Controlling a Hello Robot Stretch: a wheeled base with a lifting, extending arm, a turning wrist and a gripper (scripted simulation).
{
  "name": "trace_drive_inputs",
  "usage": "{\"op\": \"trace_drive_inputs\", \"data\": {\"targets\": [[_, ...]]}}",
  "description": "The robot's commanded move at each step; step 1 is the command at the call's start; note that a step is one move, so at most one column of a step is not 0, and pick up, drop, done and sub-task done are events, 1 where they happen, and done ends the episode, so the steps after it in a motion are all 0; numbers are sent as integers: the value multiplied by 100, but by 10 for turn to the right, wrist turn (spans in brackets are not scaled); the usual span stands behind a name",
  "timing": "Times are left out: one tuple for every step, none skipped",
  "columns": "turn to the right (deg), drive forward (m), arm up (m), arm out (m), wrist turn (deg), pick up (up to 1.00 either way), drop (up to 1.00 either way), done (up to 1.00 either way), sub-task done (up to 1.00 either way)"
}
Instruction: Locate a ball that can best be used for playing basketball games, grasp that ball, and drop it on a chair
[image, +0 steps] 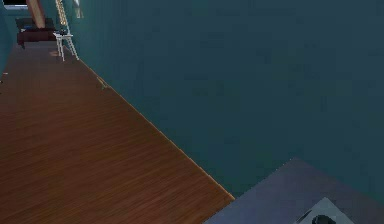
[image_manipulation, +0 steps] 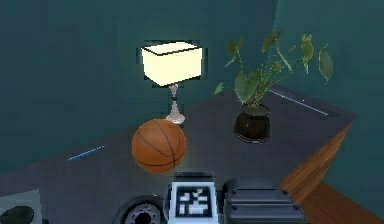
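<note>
An orange basketball (image_manipulation: 160, 146) rests on a dark purple-grey tabletop (image_manipulation: 300, 125) in the arm side view, in front of a lit table lamp (image_manipulation: 172, 65). Just below the ball, at the bottom edge, are a white square with black marks (image_manipulation: 197, 200) and the arm's dark bulk (image_manipulation: 262, 203). The gripper (image_manipulation: 148, 210) is a dark rounded shape left of the marker. Its far end is hard to make out, so I cannot tell whether it holds anything. A small white chair (image: 65, 42) stands far down the room at the forward view's upper left.
A potted plant (image_manipulation: 255, 95) stands on the table to the right of the ball. The table's corner (image: 285, 195) juts into the forward view's lower right. A teal wall (image: 250, 80) runs along bare wooden floor (image: 80, 150). Dark furniture (image: 35, 35) sits beside the chair.
</note>
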Motion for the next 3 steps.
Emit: {"op": "trace_drive_inputs", "data": {"targets": [[0, 0, 0, 30, 0, 0, 0, 0, 0], [0, 0, 0, 0, 450, 0, 0, 0, 0], [0, 0, 0, 0, 450, 0, 0, 0, 0]]}}
